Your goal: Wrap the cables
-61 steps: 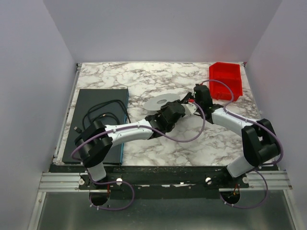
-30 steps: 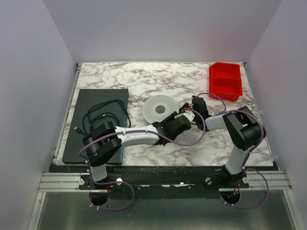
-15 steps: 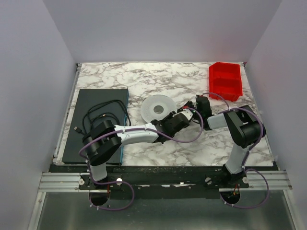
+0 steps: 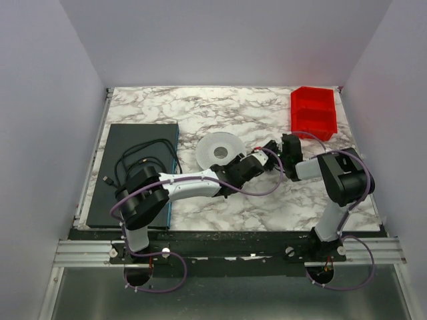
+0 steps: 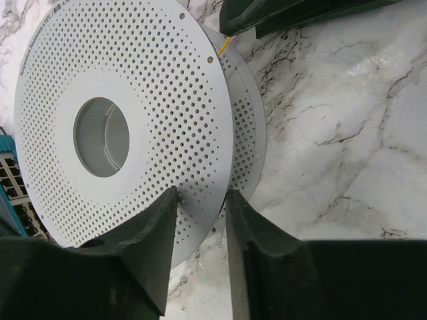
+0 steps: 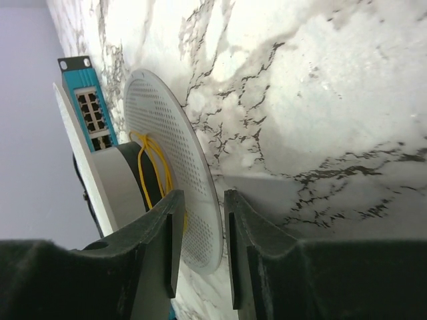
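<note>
Now that both arms have drawn in, left gripper (image 5: 201, 197) and right gripper (image 6: 203, 197) straddle the spool (image 5: 153, 73) rim — jaws narrowly apart, unclamped — cable (image 6: 150, 160) part-wound.

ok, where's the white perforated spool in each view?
Top external: spool lies flat at mid-table, just beyond both wrists.
Left wrist: spool fills the upper left, face-on.
Right wrist: spool left of centre, edge-on, yellow wire on its hub.
Shared landmark: marble tabletop.
</note>
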Robot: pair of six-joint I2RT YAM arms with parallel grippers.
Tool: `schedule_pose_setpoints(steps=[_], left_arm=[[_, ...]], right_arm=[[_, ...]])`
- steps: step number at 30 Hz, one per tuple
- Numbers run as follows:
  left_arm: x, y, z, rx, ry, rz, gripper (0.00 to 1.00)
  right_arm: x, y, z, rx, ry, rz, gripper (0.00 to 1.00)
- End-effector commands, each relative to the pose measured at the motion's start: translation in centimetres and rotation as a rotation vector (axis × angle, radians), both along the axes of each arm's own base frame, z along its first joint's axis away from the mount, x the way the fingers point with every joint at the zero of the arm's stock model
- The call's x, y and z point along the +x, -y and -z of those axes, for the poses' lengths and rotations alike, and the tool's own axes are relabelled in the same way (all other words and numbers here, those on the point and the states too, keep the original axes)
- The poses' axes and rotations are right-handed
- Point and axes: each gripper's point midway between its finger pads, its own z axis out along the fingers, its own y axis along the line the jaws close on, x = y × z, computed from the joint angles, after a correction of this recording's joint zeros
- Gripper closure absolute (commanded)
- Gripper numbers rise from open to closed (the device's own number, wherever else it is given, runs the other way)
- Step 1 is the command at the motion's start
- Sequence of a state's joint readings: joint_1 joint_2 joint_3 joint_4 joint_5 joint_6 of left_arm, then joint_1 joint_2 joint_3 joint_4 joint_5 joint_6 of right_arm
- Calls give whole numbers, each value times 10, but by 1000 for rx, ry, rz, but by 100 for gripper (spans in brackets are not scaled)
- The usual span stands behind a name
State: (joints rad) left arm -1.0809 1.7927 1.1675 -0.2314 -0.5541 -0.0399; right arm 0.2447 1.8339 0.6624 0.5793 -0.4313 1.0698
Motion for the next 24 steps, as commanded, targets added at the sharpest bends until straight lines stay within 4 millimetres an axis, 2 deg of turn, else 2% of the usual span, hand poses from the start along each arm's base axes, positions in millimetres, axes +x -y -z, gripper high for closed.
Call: schedule_pose_setpoints(steps=[1,4,12,17,21,24], left_arm=[[-10,14,3,-79,-92,7,59],[-8,19,-9,-103,-87,14,47],[-4,25,-46,-177,-54,27,2],[8,27,-89,-263,-15,13,1],[15,24,-137,-404,-18,-3,1],[17,14,-169,-535,-38,-29,1]], right_arm=[[-10,15,8,-78,-43,23,61],[-8,19,1,-99,-39,31,57],[-2,28,-23,-149,6,62,50],[4,31,-44,-176,42,62,40],[10,42,-62,-215,65,90,25],[13,50,-77,-233,83,106,14]])
